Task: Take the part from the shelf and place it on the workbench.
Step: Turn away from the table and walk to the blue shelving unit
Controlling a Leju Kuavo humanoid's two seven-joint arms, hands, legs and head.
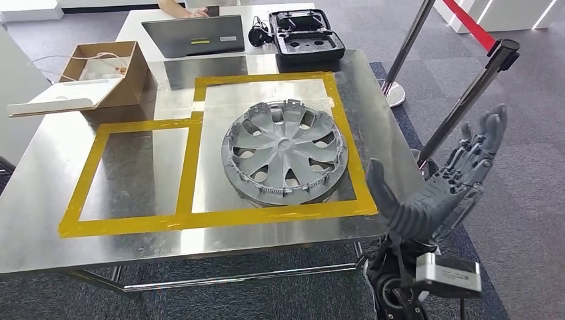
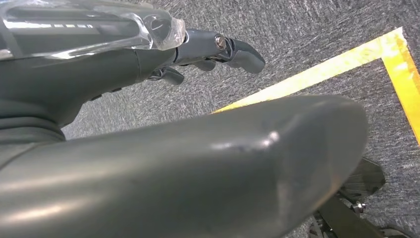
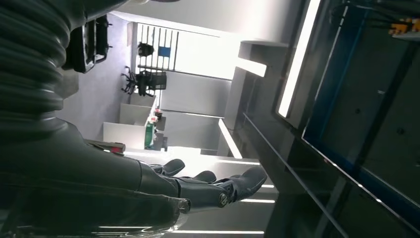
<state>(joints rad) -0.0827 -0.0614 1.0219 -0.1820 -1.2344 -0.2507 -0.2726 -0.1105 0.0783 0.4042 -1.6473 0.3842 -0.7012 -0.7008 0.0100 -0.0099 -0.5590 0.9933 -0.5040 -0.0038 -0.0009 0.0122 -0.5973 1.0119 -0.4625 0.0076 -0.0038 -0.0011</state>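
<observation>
Placement appears complete: the grey plastic spoked wheel cover (image 1: 285,154) lies flat on the brushed steel workbench (image 1: 53,200), inside the larger rectangle of yellow tape (image 1: 200,219), its near rim close to the front strip of tape. My right hand (image 1: 440,183) is raised off the table's right corner, fingers apart and straight, holding nothing, well clear of the cover. My left hand (image 2: 198,54) hangs over grey carpet (image 2: 307,34) beside a yellow floor line (image 2: 317,74); its fingers are extended and nothing is in them. To finish well, I judge the right arm should draw back and down away from the table edge, avoiding the slanted black barrier post (image 1: 466,100) just beside it. The cover needs no correction that I can see.
</observation>
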